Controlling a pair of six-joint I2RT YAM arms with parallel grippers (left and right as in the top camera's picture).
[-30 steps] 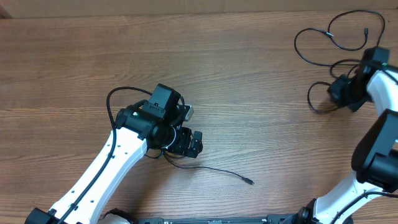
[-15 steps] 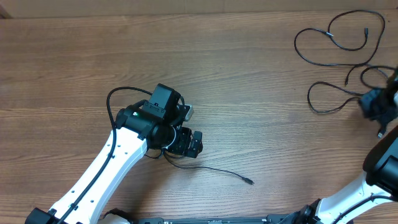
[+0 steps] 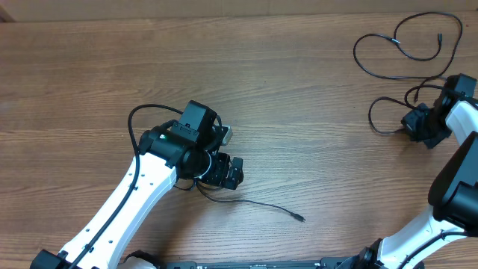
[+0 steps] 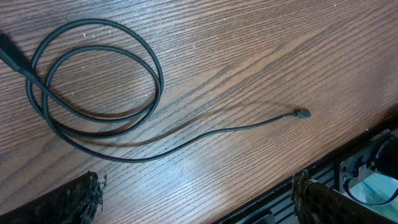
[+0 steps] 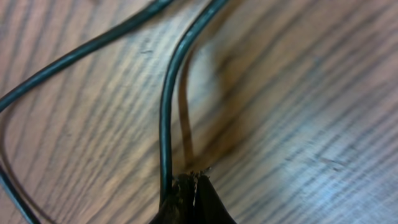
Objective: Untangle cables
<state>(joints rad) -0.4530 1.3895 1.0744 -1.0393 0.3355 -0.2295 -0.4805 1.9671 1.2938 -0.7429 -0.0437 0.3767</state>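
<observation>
While the left pincer [image 4: 199, 202] hangs spread wide above one cable [image 4: 160, 81] lying free in two slack coils on the tabletop [image 4: 249, 37], the right pincer [image 5: 194, 186] is pressed together, seemingly nipping a strand [image 5: 164, 124] of the far-right cables [image 3: 355, 54]. Those loops look overlapped, so I judge the job roughly half done, with that side left to part.

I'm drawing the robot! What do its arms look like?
The left arm and right arm are smooth white tubes with chunky black joints. A thin black cable runs along the left one. The left end effector and right end effector are black.
</observation>
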